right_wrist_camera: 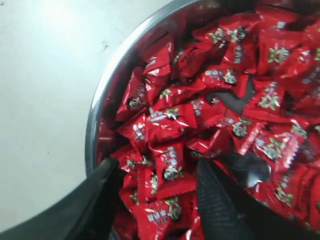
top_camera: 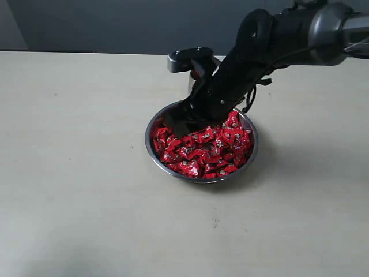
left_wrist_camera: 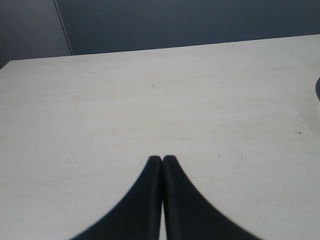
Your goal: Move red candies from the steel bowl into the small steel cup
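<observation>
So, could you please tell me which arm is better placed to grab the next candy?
The right arm. The right pincer is open among the red candies in the steel bowl, whereas the left pincer is shut over bare table.

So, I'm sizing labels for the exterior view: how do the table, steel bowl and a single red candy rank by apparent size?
Largest to smallest:
1. table
2. steel bowl
3. red candy
No close calls.
</observation>
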Motion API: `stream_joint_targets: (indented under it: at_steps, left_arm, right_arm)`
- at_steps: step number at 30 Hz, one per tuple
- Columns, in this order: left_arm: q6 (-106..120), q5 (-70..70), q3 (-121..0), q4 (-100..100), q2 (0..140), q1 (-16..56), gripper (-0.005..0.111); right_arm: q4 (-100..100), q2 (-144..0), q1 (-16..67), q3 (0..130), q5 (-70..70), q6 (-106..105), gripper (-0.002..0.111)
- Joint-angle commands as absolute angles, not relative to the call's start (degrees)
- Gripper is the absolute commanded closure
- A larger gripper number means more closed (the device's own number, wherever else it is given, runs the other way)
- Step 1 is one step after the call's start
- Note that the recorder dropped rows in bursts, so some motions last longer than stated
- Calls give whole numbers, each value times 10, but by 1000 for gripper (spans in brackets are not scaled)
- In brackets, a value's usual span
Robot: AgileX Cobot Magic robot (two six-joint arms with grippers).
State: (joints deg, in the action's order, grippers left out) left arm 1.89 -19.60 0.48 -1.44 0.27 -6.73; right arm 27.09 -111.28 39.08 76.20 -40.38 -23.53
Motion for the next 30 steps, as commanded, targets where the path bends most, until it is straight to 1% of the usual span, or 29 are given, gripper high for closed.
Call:
stream_joint_targets:
  at_steps: [1, 15, 17, 21, 24, 30]
  left_arm:
    - [17, -189, 0, -16, 0, -68, 106]
    - [17, -189, 0, -16, 0, -68, 106]
    - [17, -189, 0, -16, 0, -68, 106]
    - [17, -189, 0, -16, 0, -68, 106]
    - [17, -189, 0, -16, 0, -68, 106]
    - [17, -189, 0, -16, 0, -68, 106]
  right_arm:
    - [273, -1146, 400, 793, -388, -217, 61]
    - [268, -1218, 400, 839, -370, -158, 61]
    - [263, -1224, 400, 839, -375, -158, 66]
    - [254, -1232, 400, 839, -403, -158, 92]
    - [247, -1229, 400, 839, -412, -158, 108]
    - [239, -1198, 400, 848, -404, -144, 109]
